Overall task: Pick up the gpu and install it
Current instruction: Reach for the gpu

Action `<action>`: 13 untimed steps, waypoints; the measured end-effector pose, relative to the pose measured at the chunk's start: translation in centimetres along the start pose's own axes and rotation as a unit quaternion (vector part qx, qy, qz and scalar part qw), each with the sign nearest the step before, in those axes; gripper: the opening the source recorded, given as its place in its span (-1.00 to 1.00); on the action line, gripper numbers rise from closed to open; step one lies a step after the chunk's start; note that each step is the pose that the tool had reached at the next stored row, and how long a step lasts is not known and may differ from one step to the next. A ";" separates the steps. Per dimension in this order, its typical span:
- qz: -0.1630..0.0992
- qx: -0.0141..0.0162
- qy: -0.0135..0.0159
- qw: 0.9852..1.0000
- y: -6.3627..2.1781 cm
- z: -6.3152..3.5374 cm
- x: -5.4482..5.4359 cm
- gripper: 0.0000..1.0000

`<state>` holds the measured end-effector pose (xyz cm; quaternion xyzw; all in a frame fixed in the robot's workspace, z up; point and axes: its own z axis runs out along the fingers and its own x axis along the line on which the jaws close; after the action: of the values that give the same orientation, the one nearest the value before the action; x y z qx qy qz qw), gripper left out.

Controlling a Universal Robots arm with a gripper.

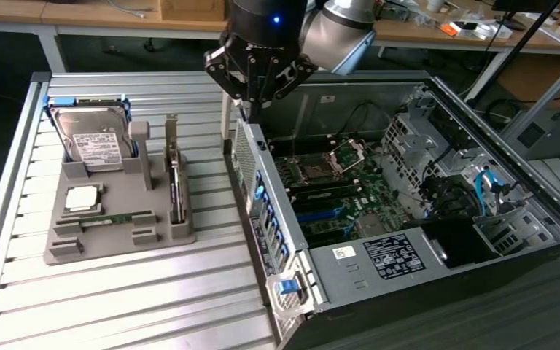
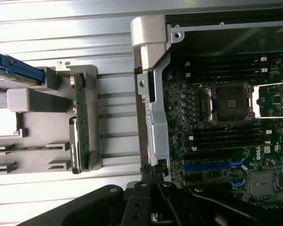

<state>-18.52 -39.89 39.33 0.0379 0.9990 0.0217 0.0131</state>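
Slatted bench (image 1: 114,306), grey holder (image 1: 95,244) beside open computer case (image 1: 358,270). Jaws together, empty, over case wall. gpu (image 1: 176,182) upright in holder slot, well apart from jaws. Good pick probably needs jaws spread, squared across card's top edge, clear of bracket.

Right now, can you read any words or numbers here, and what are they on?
"DELL", probably: white logo on the motherboard.
Hard drive label: too small to read.
Big case label: too small to read.
Small white sticker beside it: too small to read.
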 end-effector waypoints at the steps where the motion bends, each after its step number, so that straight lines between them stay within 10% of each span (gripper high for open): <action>1: 0.000 0.000 0.000 1.000 0.00 0.00 0.0 -0.79; 13: 0.000 0.000 0.000 1.000 -0.06 -0.02 0.8 -0.79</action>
<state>-19.29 -39.89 39.33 0.0379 0.9990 0.0217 0.0131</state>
